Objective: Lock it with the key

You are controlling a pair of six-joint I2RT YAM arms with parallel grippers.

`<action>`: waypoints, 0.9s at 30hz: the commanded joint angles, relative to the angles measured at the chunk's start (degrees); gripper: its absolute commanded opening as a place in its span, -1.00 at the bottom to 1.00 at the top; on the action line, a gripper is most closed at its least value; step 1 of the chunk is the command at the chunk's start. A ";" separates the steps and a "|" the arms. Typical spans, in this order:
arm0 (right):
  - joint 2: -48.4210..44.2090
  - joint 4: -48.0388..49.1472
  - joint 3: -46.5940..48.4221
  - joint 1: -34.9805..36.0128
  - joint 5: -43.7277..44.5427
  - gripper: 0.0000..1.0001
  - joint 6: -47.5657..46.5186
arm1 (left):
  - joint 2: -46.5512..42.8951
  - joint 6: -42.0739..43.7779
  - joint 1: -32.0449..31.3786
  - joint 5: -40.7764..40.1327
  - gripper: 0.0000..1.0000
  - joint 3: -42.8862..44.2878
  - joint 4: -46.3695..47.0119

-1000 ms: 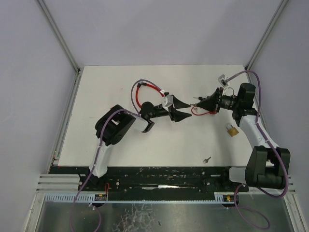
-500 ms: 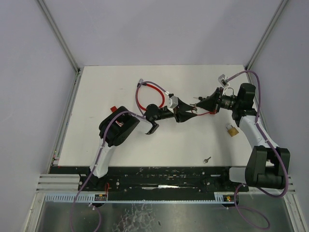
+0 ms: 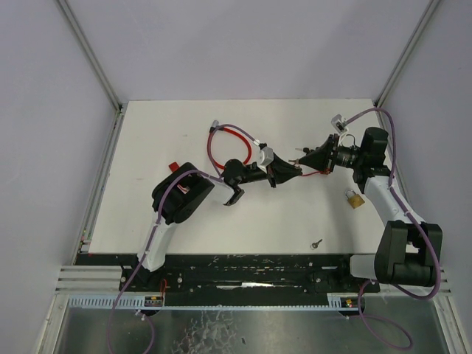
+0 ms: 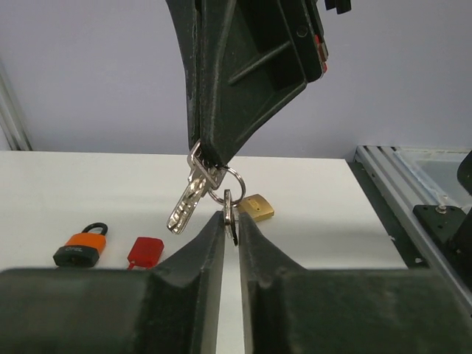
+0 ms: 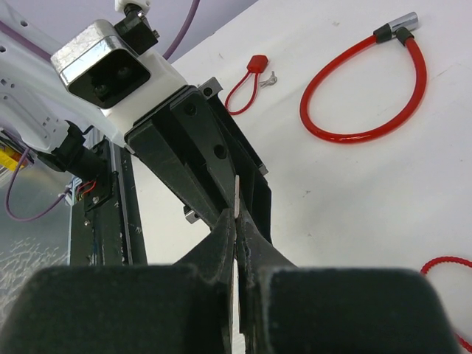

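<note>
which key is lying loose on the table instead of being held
The lone key near the table's front edge, between the arm bases. The other keys hang in a bunch from the right gripper, off the surface.

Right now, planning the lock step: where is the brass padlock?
Top view: the brass padlock lies on the table, right side, beside the right arm, beyond the loose key.

Red cable lock [image 5: 346, 137], apparently near left pincer [image 3: 290, 171]

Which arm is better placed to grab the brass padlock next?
Right, probably: the padlock lies beside that arm, far from the left one. But the right gripper must first release the keys, which the left gripper also pinches.
</note>
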 commanded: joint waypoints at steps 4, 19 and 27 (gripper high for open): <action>-0.31 0.37 0.58 0.45 -0.94 -1.00 -1.73 | 0.52 2.09 -0.40 1.56 -1.00 0.72 4.59; -6.19 -18.37 4.91 -2.10 11.14 0.13 -24.02 | -5.06 -5.22 6.77 6.03 -1.00 -4.90 -4.36; -12.05 -20.30 4.89 -3.07 8.81 0.08 -24.66 | -21.82 -0.57 8.09 -18.70 -1.00 -3.79 -63.65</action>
